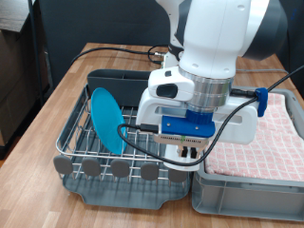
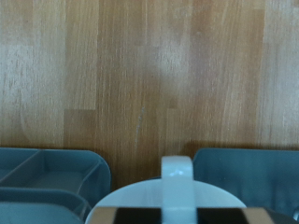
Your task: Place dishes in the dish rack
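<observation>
The blue plate (image 1: 106, 120) stood on edge inside the dish rack (image 1: 122, 167), leaning between the silver wires of the grid near the rack's tall grey back compartment (image 1: 119, 80); propped that way, it was held upright by the wires rather than lying flat, which is how a rack is meant to keep a dish. That part of the work looked done. The arm's gripper (image 1: 186, 147) hung low over the side of the rack nearest the grey crate (image 1: 249, 182) lined with pink checked cloth, its white wrist and blue camera mount blocking most of what was below. In the wrist view a white cup (image 2: 168, 201) sat right under the hand, with a white upright piece, probably one of the fingers or the cup's handle, crossing its rim; which it was could not be told. The fingers were nearly closed, clamped on something, most likely the cup. Grey compartment walls lay on both sides of the cup, with bare wooden table (image 2: 149, 75) beyond, so the cup seemed to be at or just above the rack. No wooden spoon showed in either view.
</observation>
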